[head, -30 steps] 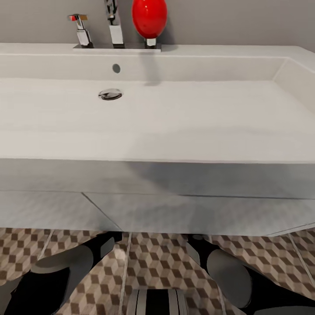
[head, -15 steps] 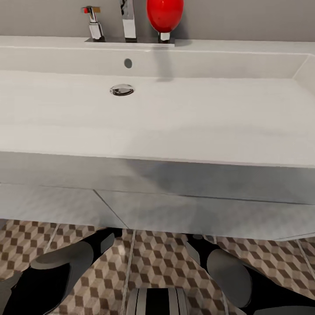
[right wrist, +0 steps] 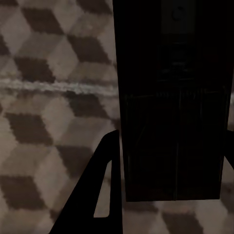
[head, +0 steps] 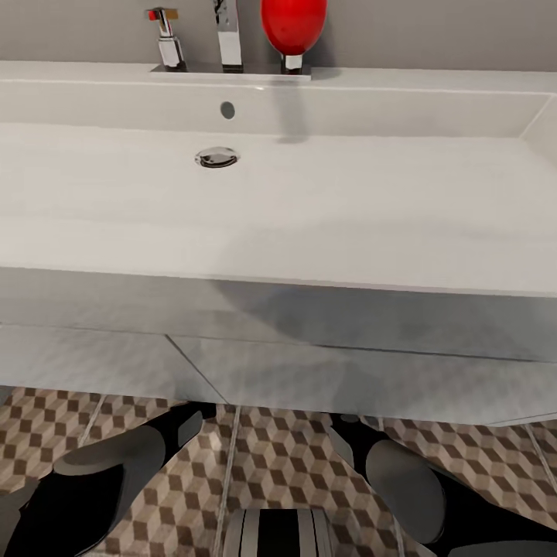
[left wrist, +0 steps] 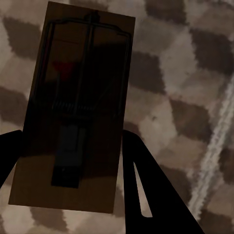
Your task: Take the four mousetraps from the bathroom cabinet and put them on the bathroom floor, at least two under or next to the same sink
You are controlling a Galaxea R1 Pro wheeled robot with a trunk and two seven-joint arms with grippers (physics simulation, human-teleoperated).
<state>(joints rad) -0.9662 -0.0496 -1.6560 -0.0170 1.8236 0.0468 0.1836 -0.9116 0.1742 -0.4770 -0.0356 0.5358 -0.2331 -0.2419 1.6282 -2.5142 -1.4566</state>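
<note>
Over the last second the head camera had swung a little, so the wide white wall-hung sink (head: 278, 216) and its chrome tap (head: 227, 35) slid toward 3 o'clock and then settled; nothing itself moved. The base seemed to have parked against the basin.

The left gripper (left wrist: 73, 161) pinched a flat brown wooden mousetrap (left wrist: 73, 107) with a dark metal spring bar, its black fingers (left wrist: 146, 185) flanking the board over the brown, beige and white cube-patterned floor tiles (left wrist: 185, 73). The right gripper (right wrist: 170, 195) likewise clamped a second mousetrap (right wrist: 170, 122), deep in shadow. Both traps hung below the sink at 6 o'clock, probably ready to be released.
</note>
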